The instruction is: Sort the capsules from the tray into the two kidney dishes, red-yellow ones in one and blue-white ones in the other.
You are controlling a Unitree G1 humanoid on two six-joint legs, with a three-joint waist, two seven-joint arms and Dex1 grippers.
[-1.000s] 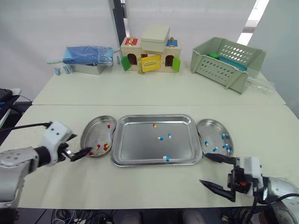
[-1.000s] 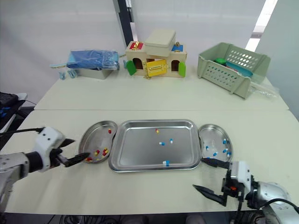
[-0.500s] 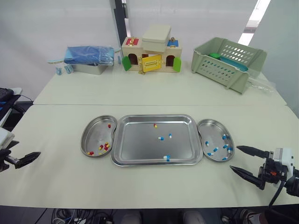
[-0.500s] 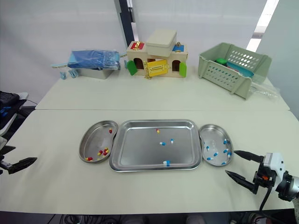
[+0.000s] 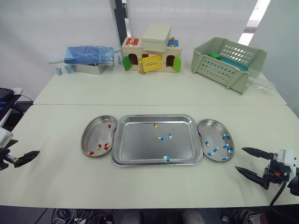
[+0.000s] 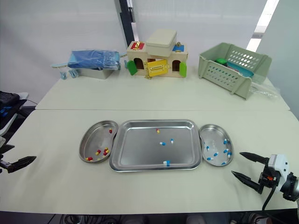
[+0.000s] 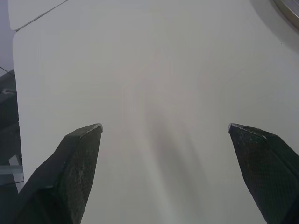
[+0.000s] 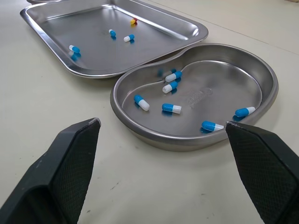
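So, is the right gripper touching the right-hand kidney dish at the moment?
Apart. The left eye view shows bare table between the right gripper, which is open, and the kidney dish. The right wrist view shows the same gap.

Two pale worktops (image 5: 149, 186) meet along a seam, and the far one (image 5: 154, 91) carries everything else; at its middle stands a wooden toy house (image 5: 150, 58) with a yellow door (image 5: 151, 63), green shutters (image 5: 126, 64) swung open and a beige box (image 5: 156, 33) on its roof; to the left, a blue packet in clear wrap (image 5: 88, 54) lies on a metal tin (image 5: 88, 69); to the right sits a tilted pale green basket (image 5: 227, 70); a dark pole (image 5: 117, 23) rises behind
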